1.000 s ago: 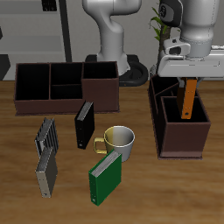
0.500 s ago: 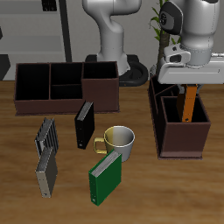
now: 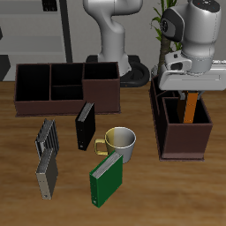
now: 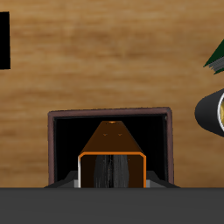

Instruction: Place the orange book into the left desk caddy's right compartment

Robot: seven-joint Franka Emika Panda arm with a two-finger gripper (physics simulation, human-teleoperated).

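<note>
The orange book stands upright with its lower end inside the right compartment, the large square bin of the right desk caddy. My gripper is directly above that bin and shut on the book's upper end. In the wrist view the orange book hangs between my fingers and reaches down into the dark bin. The bin's floor under the book is hidden.
A matching caddy stands broadside at the back. A black book, a cream mug, a green book and two grey objects sit mid-table. The mug shows in the wrist view.
My gripper has come down with the orange book, so the book sits deeper in the large bin and more upright. Nothing else has moved.
</note>
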